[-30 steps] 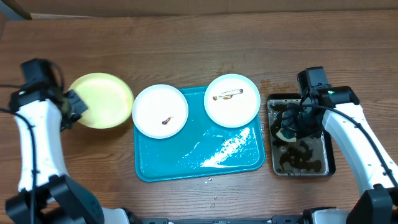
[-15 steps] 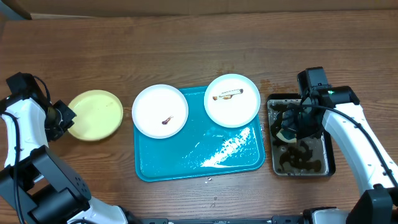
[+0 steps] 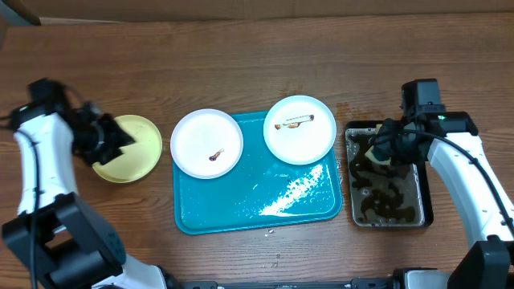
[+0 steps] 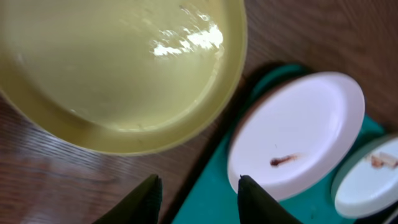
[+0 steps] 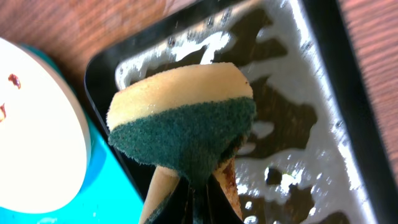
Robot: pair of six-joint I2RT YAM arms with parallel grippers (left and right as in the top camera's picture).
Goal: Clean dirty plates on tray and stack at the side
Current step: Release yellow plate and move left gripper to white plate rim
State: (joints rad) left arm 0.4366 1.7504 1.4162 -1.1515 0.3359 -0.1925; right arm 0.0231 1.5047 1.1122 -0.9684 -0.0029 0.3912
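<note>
overhead view shows us the turquoise tray (image 3: 241, 218) in the middle of the frame, with two plates on its upper part. the left white plate (image 3: 206, 143) carries a small brown smear, and the right white plate (image 3: 299, 128) has a longer one. the yellow-green plate (image 3: 132, 148) lies on the wooden table (image 3: 257, 64) at the left of the frame, off the tray. its surface looks clean and shiny in the left wrist view.

the left gripper (image 3: 106, 138) is at the left edge of this plate. its fingers (image 4: 148, 200) stand apart with nothing between them, so the plate is not held. at the right of the frame the right gripper (image 3: 392, 146) is over the black tray (image 3: 426, 210) of dirty water, and its jaws are pressed together on the yellow and green sponge (image 5: 186, 118).

we judge that one plate is finished and set aside, and that the step in hand is the change to the second plate. the next move, we think, calls for the left arm to go toward the left white plate and take its rim, while the right arm brings the wet sponge over it. this plate seems to rest partly on the tray's rim, so the grip must be careful not to tip it.
</note>
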